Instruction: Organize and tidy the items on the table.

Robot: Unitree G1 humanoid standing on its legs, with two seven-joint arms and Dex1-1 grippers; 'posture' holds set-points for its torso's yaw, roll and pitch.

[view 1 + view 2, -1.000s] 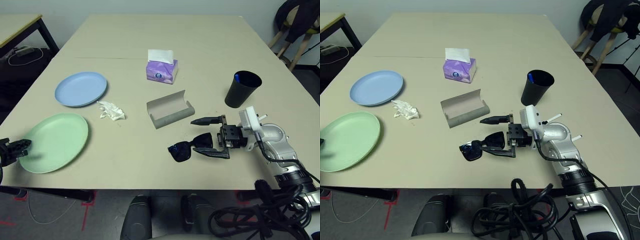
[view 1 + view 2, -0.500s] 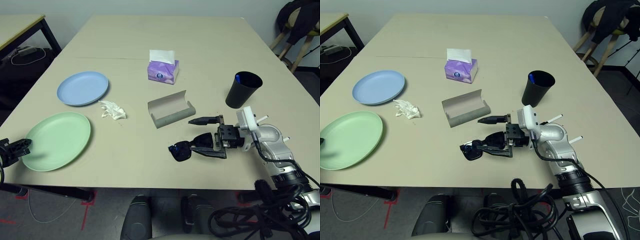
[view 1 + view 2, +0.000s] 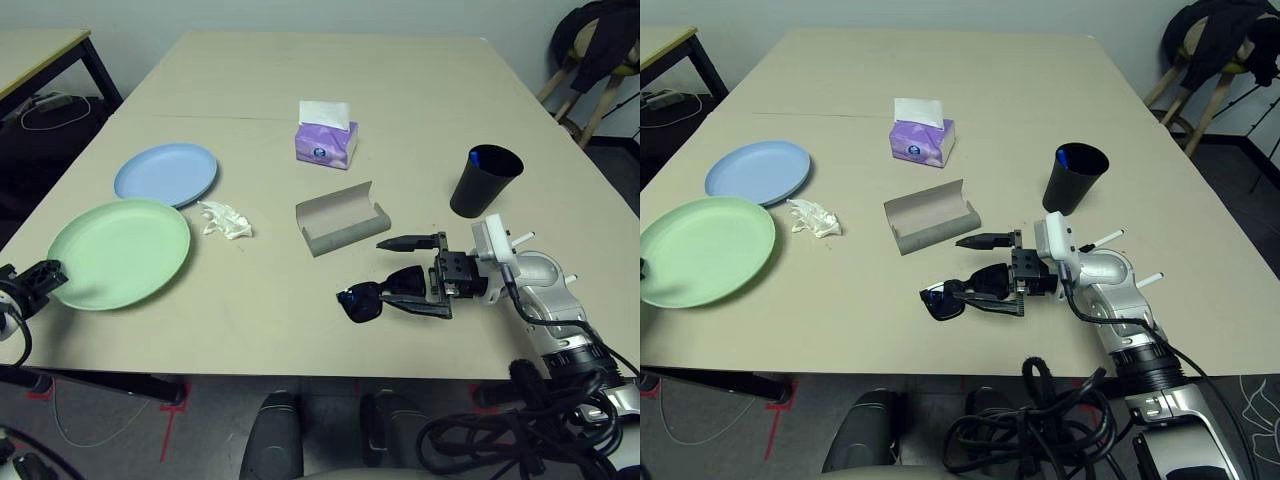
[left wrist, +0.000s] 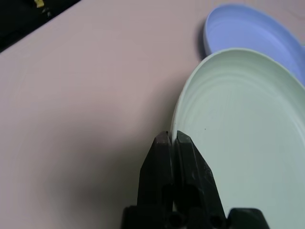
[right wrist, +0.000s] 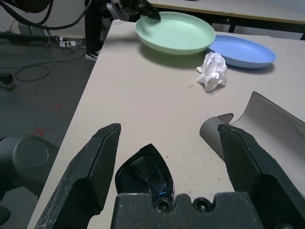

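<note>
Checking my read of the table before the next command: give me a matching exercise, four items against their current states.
Items:
1. green plate
2. sunglasses
3. glasses case
4. black cup

States:
A. lying open, nothing inside
B. upright, something blue inside
C. rim pinched by the left tool
D. on the table below the open right tool

Pairs: 1-C, 2-D, 3-A, 4-B
</note>
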